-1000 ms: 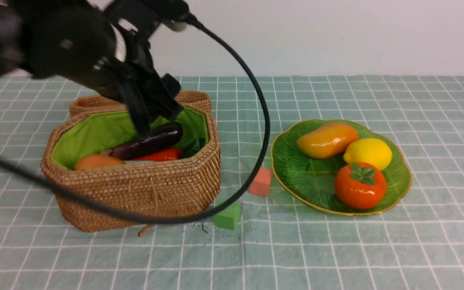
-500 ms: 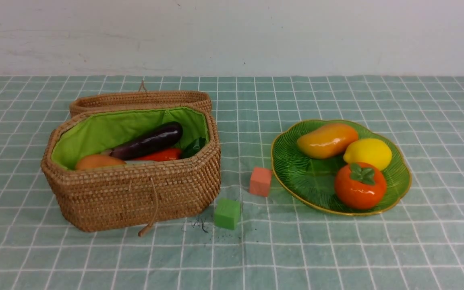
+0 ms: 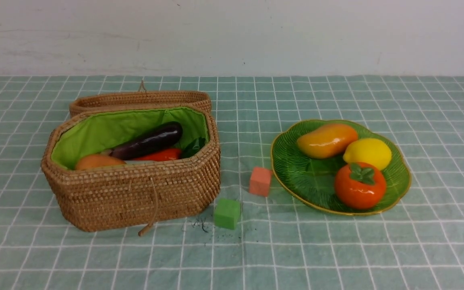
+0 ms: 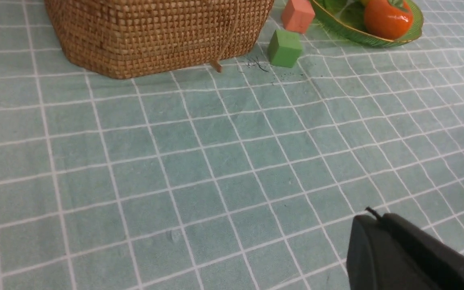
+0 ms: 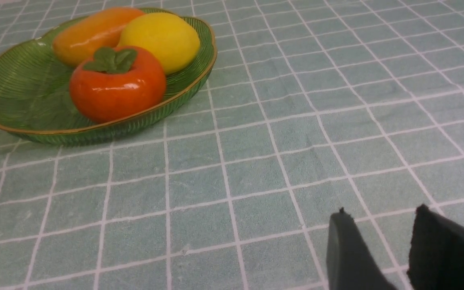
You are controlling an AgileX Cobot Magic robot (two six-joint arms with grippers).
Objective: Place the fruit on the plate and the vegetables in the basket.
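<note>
Wicker basket [image 3: 135, 193] left of centre on checked cloth, lid folded back; holds eggplant [image 3: 148, 141], red pepper, potato [image 3: 97, 161], sliver of white radish [image 3: 140, 162] (mostly hidden).
Green plate [image 3: 296, 177] well right of basket; carries mango [image 3: 327, 140], lemon [image 3: 367, 153], persimmon [image 3: 359, 185].
Orange cube [image 3: 260, 181], green cube [image 3: 227, 213] between basket and plate.
Left gripper [image 4: 377, 219] over bare cloth, fingers together, empty.
Right gripper [image 5: 377, 225] near plate, fingers slightly apart, empty.

Before me the table [image 3: 336, 249] lies under a pale teal cloth [image 3: 437, 121] ruled with white grid lines, slightly wrinkled in places. Behind it rises a plain off-white wall [image 3: 296, 36], faintly scuffed and smudged. The light is soft and even, throwing only mild shadows.
</note>
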